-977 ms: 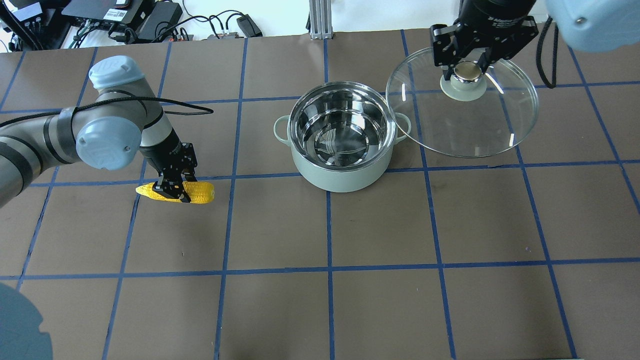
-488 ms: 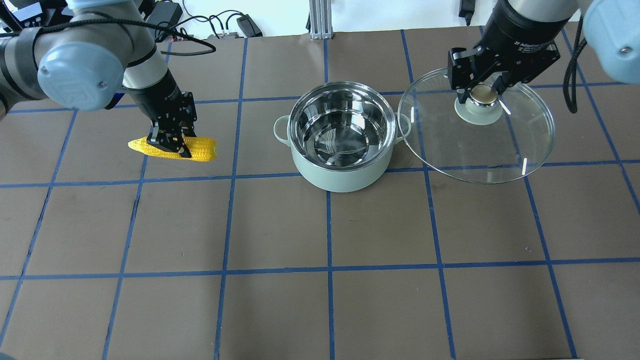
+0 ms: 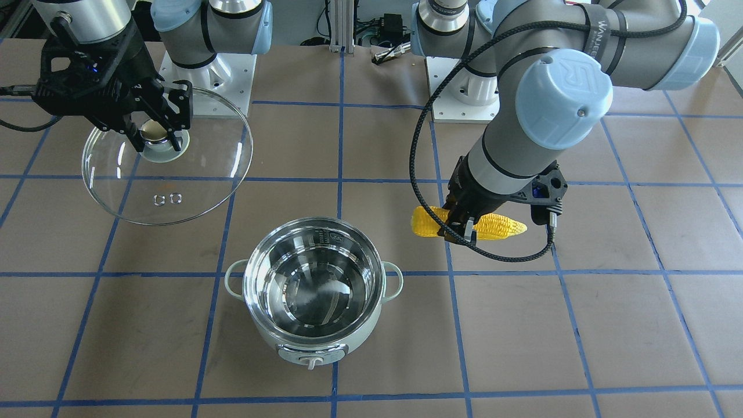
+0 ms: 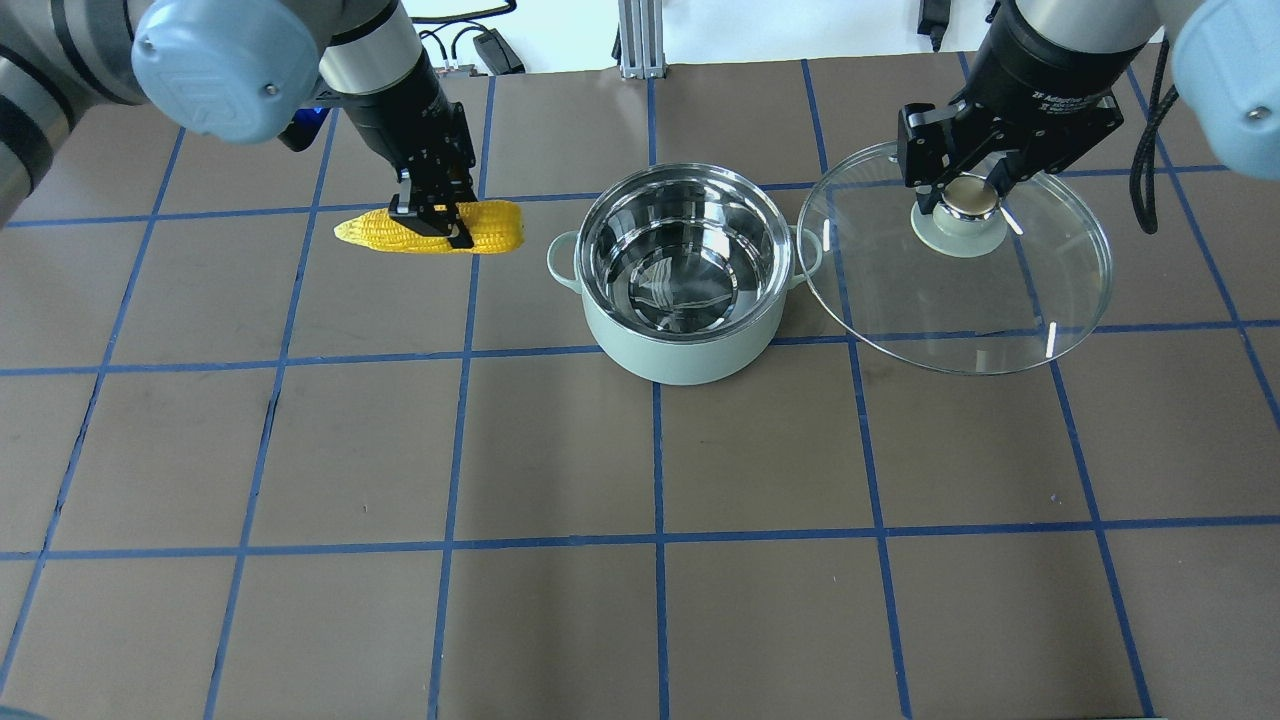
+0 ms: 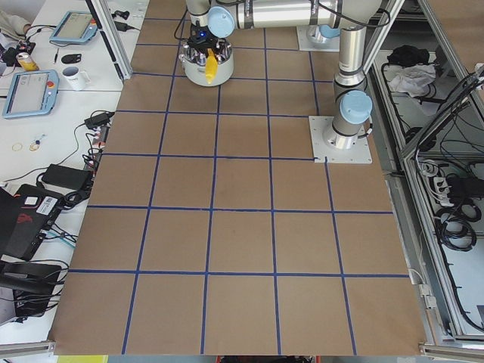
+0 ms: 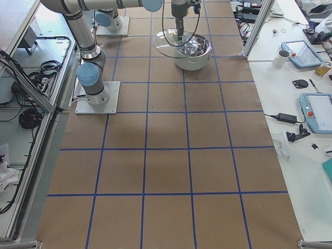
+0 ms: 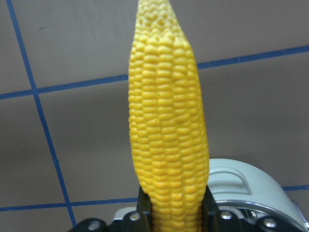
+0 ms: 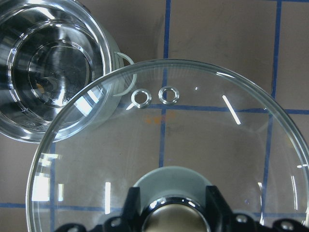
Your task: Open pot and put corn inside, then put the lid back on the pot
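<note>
The pale mint-green pot [image 4: 684, 285] stands open in mid-table, its steel interior empty; it also shows in the front view [image 3: 313, 290]. My left gripper [image 4: 432, 215] is shut on the yellow corn [image 4: 430, 229], held level in the air just left of the pot; the corn fills the left wrist view [image 7: 166, 125] and shows in the front view [image 3: 467, 223]. My right gripper [image 4: 965, 195] is shut on the knob of the clear glass lid [image 4: 955, 270], held to the right of the pot, its edge close to the pot's right handle. The lid also shows in the front view [image 3: 168, 165] and the right wrist view [image 8: 169, 145].
The table [image 4: 640, 560] is brown with a blue tape grid. Cables and power bricks [image 4: 440, 45] lie beyond the far edge. A metal post [image 4: 635, 35] stands behind the pot. Arm bases [image 3: 458, 87] are bolted at the robot's side.
My left gripper has lifted the corn off the table and carried it up and right towards the pot. My right gripper has moved the lid slightly right and then nearly held still.
</note>
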You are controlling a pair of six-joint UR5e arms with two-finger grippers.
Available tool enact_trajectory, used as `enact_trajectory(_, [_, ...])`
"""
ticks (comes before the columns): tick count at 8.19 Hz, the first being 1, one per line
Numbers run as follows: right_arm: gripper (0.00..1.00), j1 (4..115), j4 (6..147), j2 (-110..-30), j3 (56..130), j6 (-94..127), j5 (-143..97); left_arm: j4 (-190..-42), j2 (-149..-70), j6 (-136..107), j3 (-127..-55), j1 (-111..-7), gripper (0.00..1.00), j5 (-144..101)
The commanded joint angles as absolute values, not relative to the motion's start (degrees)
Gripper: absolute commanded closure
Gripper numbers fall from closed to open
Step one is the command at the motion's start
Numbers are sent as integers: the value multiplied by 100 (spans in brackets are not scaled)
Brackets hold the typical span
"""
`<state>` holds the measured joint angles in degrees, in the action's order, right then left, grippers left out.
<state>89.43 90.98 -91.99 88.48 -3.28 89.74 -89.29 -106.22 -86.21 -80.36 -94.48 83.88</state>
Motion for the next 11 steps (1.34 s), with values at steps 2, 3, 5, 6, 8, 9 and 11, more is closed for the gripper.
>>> enact_trajectory(2, [70,8938,9114,-9211,8851,-316,9035,-8500,-11345,-9500,-7122,-10316,100,8332])
enact_trajectory(3, [70,8938,9123,-9211,8851,-316,9035,-8351,-11547,-9736,-6928,-10466,100,8315])
enact_trajectory(5, [70,8947,9132,-9220,8851,-316,9035,-7981,-11820,-9914,-6820,-10774,100,7957])
enact_trajectory(6, [70,8939,9132,-9228,8851,-316,9044,-7963,-11926,-9923,-6812,-10828,100,7719])
enact_trajectory(8, [70,8947,9141,-9237,8851,-351,9044,-7762,-12110,-10150,-6812,-10986,100,7682])
enact_trajectory(9, [74,8947,9141,-9237,8851,-352,9044,-7709,-12190,-10273,-6829,-10995,100,7682])
enact_trajectory(11, [75,8947,9141,-9237,8851,-343,9044,-7508,-12470,-10588,-6829,-11013,100,7691])
